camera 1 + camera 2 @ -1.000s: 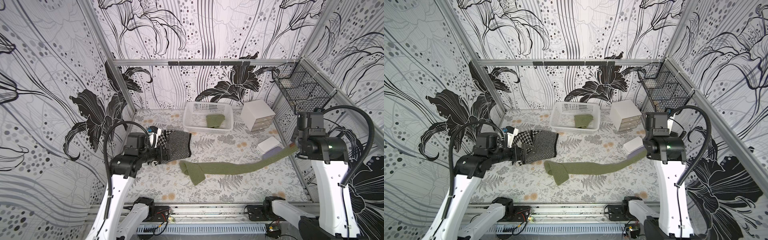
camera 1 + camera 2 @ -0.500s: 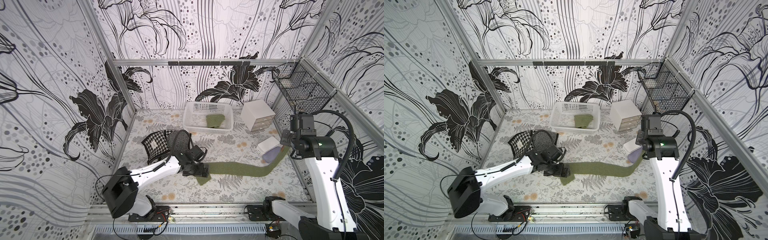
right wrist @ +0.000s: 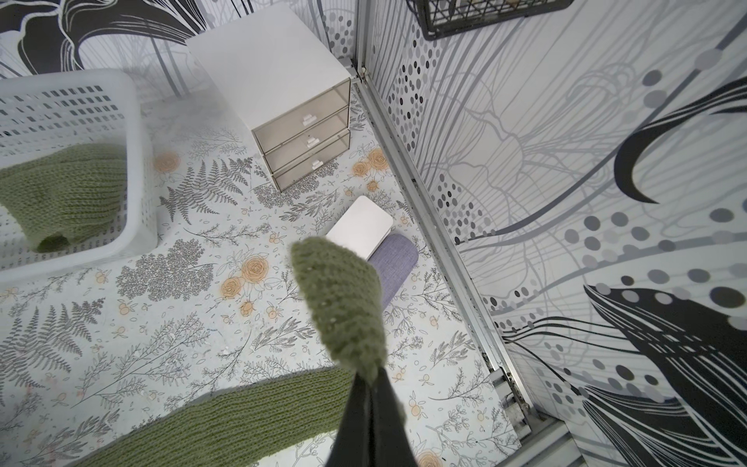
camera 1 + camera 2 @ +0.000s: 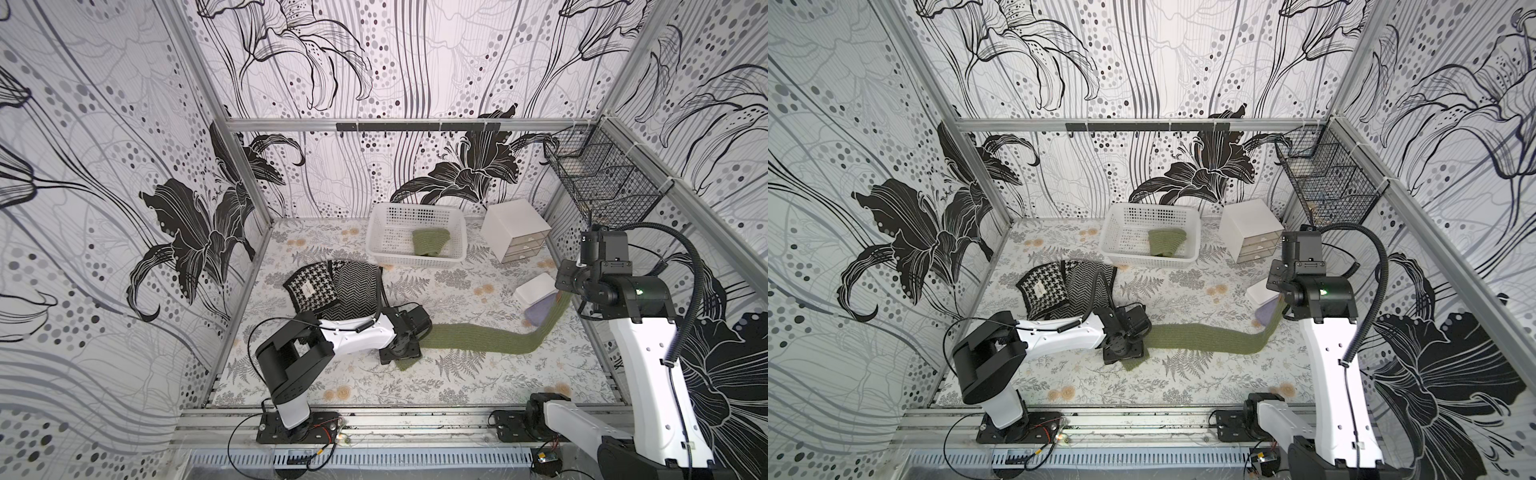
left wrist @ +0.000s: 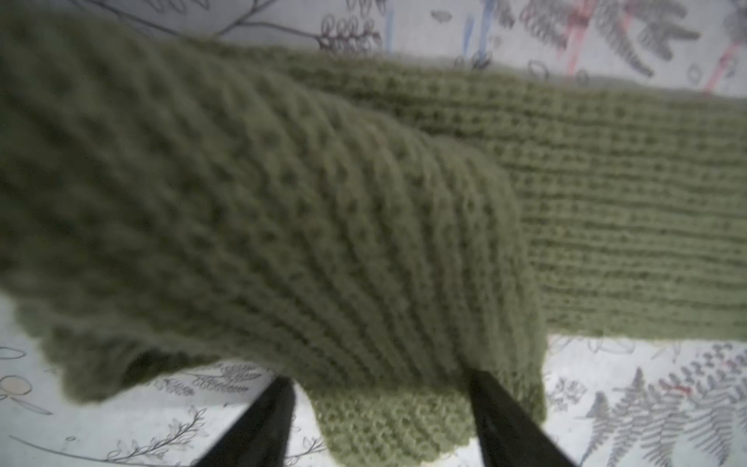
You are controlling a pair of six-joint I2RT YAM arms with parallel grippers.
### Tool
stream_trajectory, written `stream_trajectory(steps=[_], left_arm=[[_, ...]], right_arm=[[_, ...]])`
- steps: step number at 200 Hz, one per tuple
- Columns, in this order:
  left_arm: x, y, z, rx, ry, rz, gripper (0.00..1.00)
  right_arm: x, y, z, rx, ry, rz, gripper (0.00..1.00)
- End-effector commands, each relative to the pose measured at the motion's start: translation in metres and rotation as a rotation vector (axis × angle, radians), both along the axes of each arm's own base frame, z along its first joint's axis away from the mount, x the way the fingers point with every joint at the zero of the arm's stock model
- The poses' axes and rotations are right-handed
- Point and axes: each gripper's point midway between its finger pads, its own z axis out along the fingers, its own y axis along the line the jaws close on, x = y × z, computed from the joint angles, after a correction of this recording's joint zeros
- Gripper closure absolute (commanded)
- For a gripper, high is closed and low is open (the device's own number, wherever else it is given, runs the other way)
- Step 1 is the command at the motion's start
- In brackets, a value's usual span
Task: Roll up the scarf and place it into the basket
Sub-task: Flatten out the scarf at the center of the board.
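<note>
A long green knitted scarf (image 4: 478, 334) (image 4: 1204, 338) lies stretched across the table. My left gripper (image 4: 402, 354) (image 5: 384, 400) is down on its folded near end. The jaws stand apart on either side of that fold (image 5: 283, 202). One finger presses the fabric, and a strip of table shows beside the other. My right gripper (image 3: 370, 380) (image 4: 1283, 301) is shut on the scarf's far end (image 3: 339, 299) and holds it lifted. The white perforated basket (image 4: 376, 232) (image 3: 137, 161) stands at the back with a rolled green knit (image 4: 430, 242) inside.
Two black-and-white patterned cloths (image 4: 332, 291) lie behind the left arm. A white drawer box (image 4: 515, 230) stands right of the basket. A small white box (image 4: 536, 289) on a lilac pad (image 4: 538, 311) sits under the lifted scarf end. A black wire basket (image 4: 598, 183) hangs on the right wall.
My left arm swung from the patterned cloths over to the scarf's near end and came down on it, jaws narrowing. The right gripper shifted slightly inward and lower, still holding the far end.
</note>
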Motion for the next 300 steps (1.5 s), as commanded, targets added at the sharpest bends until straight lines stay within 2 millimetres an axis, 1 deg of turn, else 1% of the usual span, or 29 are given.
stream_trajectory(steps=[1, 12, 22, 32, 46, 51, 56, 62, 70, 75, 91, 101, 110, 130, 142, 149, 165, 174, 197, 213, 230, 235, 240, 243, 246, 251, 259, 280, 300], left_arm=[[-0.003, 0.002, -0.011, 0.035, 0.005, 0.0, 0.77], [-0.009, 0.01, -0.004, 0.06, 0.014, -0.021, 0.9], [-0.012, 0.026, 0.013, 0.115, -0.008, -0.045, 0.94], [-0.014, 0.046, 0.042, 0.176, -0.04, -0.078, 0.95], [-0.019, 0.094, 0.092, 0.343, -0.086, -0.093, 0.94], [-0.019, 0.109, 0.108, 0.388, -0.103, -0.086, 0.89], [-0.018, 0.128, 0.12, 0.441, -0.112, -0.057, 0.81], [-0.018, 0.151, 0.134, 0.498, -0.117, -0.005, 0.6], [-0.016, 0.177, 0.152, 0.554, -0.154, 0.066, 0.23], [-0.015, 0.192, 0.161, 0.579, -0.177, 0.112, 0.13], [-0.017, 0.228, 0.18, 0.622, -0.195, 0.194, 0.01], [-0.016, 0.239, 0.187, 0.645, -0.194, 0.201, 0.01], [-0.015, 0.244, 0.193, 0.667, -0.19, 0.203, 0.01], [-0.009, 0.245, 0.201, 0.713, -0.191, 0.18, 0.01], [-0.001, 0.235, 0.196, 0.68, -0.193, 0.157, 0.01], [0.004, 0.222, 0.186, 0.617, -0.192, 0.128, 0.01], [0.017, 0.177, 0.156, 0.403, -0.181, 0.035, 0.01], [0.021, 0.157, 0.14, 0.316, -0.164, 0.01, 0.01], [0.024, 0.12, 0.096, 0.166, -0.101, -0.013, 0.01], [0.026, 0.104, 0.066, 0.091, -0.073, 0.006, 0.01], [0.043, 0.082, 0.056, -0.019, -0.138, 0.03, 0.0], [0.049, 0.075, 0.057, -0.062, -0.171, 0.039, 0.04], [0.053, 0.069, 0.059, -0.104, -0.205, 0.051, 0.14], [0.056, 0.068, 0.06, -0.123, -0.226, 0.059, 0.22], [0.059, 0.067, 0.06, -0.138, -0.246, 0.066, 0.35], [0.063, 0.065, 0.062, -0.161, -0.279, 0.074, 0.61], [0.065, 0.072, 0.058, -0.158, -0.292, 0.11, 0.99], [0.061, 0.087, 0.046, -0.086, -0.243, 0.133, 1.0], [0.057, 0.087, 0.037, -0.071, -0.202, 0.133, 1.0]], right_arm=[[0.0, 0.0, 0.003, -0.006, -0.019, 0.017, 1.0], [0.001, 0.001, 0.003, -0.004, -0.02, 0.02, 1.0], [0.001, 0.001, 0.003, -0.002, -0.024, 0.021, 1.0], [0.001, 0.001, 0.003, -0.002, -0.026, 0.02, 1.0], [0.001, -0.003, 0.002, -0.019, -0.021, -0.002, 1.0], [0.0, -0.005, 0.002, -0.027, -0.018, -0.014, 1.0], [-0.001, -0.007, 0.001, -0.035, -0.017, -0.023, 1.0], [-0.001, -0.009, 0.001, -0.041, -0.015, -0.033, 1.0], [-0.002, -0.012, 0.001, -0.05, -0.014, -0.045, 1.0], [-0.002, -0.012, 0.001, -0.05, -0.013, -0.045, 1.0], [-0.003, -0.012, 0.003, -0.051, -0.016, -0.044, 1.0], [-0.003, -0.011, 0.003, -0.048, -0.019, -0.04, 1.0], [-0.002, -0.01, 0.004, -0.043, -0.021, -0.035, 1.0], [-0.002, -0.007, 0.003, -0.027, -0.019, -0.029, 1.0], [-0.002, -0.006, 0.003, -0.018, -0.022, -0.024, 1.0], [-0.001, -0.005, 0.004, -0.013, -0.024, -0.021, 1.0], [0.002, -0.001, 0.005, 0.004, -0.03, -0.008, 1.0], [0.004, 0.005, 0.004, 0.031, -0.034, 0.017, 1.0], [0.013, 0.035, -0.002, 0.145, -0.035, 0.155, 1.0], [0.016, 0.044, -0.011, 0.182, -0.019, 0.192, 1.0], [0.016, 0.048, -0.017, 0.186, -0.008, 0.206, 1.0], [0.016, 0.048, -0.018, 0.185, -0.007, 0.207, 1.0], [0.016, 0.048, -0.018, 0.183, -0.007, 0.207, 1.0], [0.016, 0.048, -0.018, 0.182, -0.007, 0.206, 1.0], [0.015, 0.048, -0.019, 0.182, -0.006, 0.207, 1.0], [0.015, 0.048, -0.018, 0.179, -0.007, 0.206, 1.0], [0.014, 0.047, -0.018, 0.175, -0.01, 0.206, 1.0], [0.013, 0.046, -0.018, 0.167, -0.006, 0.204, 1.0], [0.015, 0.047, -0.02, 0.17, -0.002, 0.207, 1.0]])
